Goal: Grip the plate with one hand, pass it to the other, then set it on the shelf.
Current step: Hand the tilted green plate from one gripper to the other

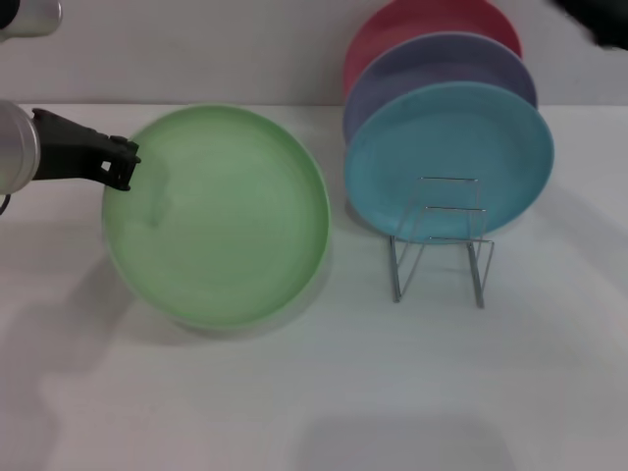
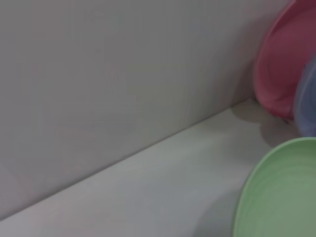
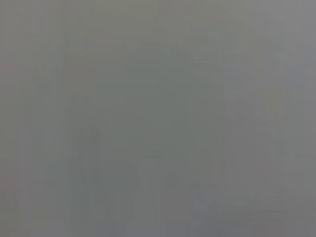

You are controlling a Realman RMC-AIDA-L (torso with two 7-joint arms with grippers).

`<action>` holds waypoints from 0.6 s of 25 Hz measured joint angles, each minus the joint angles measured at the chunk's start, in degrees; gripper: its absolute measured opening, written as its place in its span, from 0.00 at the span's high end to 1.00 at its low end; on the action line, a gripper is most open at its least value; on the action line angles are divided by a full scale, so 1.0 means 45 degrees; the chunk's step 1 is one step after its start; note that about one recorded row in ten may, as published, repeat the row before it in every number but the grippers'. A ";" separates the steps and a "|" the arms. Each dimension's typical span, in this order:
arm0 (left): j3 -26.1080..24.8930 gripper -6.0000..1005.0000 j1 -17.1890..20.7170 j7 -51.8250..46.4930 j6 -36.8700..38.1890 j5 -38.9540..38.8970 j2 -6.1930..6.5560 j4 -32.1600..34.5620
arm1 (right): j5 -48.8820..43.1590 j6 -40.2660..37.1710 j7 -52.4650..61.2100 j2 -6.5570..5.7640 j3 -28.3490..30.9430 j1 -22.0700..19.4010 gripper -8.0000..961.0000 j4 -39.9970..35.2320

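The light green plate (image 1: 221, 216) faces me, tilted and raised off the white table, with its shadow under its lower edge. My left gripper (image 1: 122, 165), black on a silver arm, is shut on the plate's left rim. Part of the plate's rim shows in the left wrist view (image 2: 281, 192). The silver wire shelf (image 1: 442, 240) stands on the table to the right of the plate. A dark part of my right arm (image 1: 599, 22) shows at the top right corner, far from the plate. The right wrist view shows only plain grey.
On the shelf stand a turquoise plate (image 1: 446, 162), a lavender-blue plate (image 1: 442, 69) behind it and a red plate (image 1: 422, 25) at the back, near the wall. The red plate (image 2: 286, 64) also shows in the left wrist view. The front loops of the shelf hold nothing.
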 joint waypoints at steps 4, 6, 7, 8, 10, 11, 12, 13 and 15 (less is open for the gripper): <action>0.0029 0.96 0.0028 0.0000 0.0226 -0.0026 -0.0014 0.0014 | -0.9390 -0.3115 0.9491 -0.0105 0.0521 0.1865 0.14 0.3632; 0.0029 0.96 0.0032 0.0000 0.0250 -0.0042 -0.0014 0.0015 | -1.1513 -0.2918 1.1677 -0.0079 0.0821 0.2440 0.15 0.3935; 0.0032 0.96 0.0036 0.0000 0.0263 -0.0073 -0.0013 0.0015 | -1.3216 -0.2573 1.3472 -0.0065 0.1064 0.3036 0.15 0.4163; 0.0034 0.95 0.0038 0.0000 0.0271 -0.0086 -0.0012 0.0016 | -1.5136 -0.1927 1.5454 -0.0063 0.1336 0.3726 0.15 0.4305; 0.0035 0.95 0.0028 -0.0001 0.0290 -0.0095 -0.0010 0.0016 | -1.8258 0.0119 1.8972 -0.0010 0.1789 0.5162 0.15 0.4180; 0.0037 0.95 0.0002 -0.0001 0.0339 -0.0091 -0.0008 0.0017 | -1.9088 0.0769 1.9791 0.0027 0.1893 0.5541 0.15 0.4032; 0.0039 0.95 -0.0003 -0.0001 0.0383 -0.0094 -0.0007 0.0016 | -2.0630 0.2070 2.1514 0.0178 0.2041 0.6513 0.15 0.3503; 0.0039 0.95 -0.0003 -0.0001 0.0383 -0.0094 -0.0007 0.0016 | -2.0876 0.2492 2.1758 0.0224 0.2046 0.6837 0.15 0.3251; 0.0046 0.95 0.0014 -0.0001 0.0484 -0.0093 -0.0010 0.0017 | -2.1096 0.3540 2.1680 0.0299 0.1923 0.7600 0.15 0.2639</action>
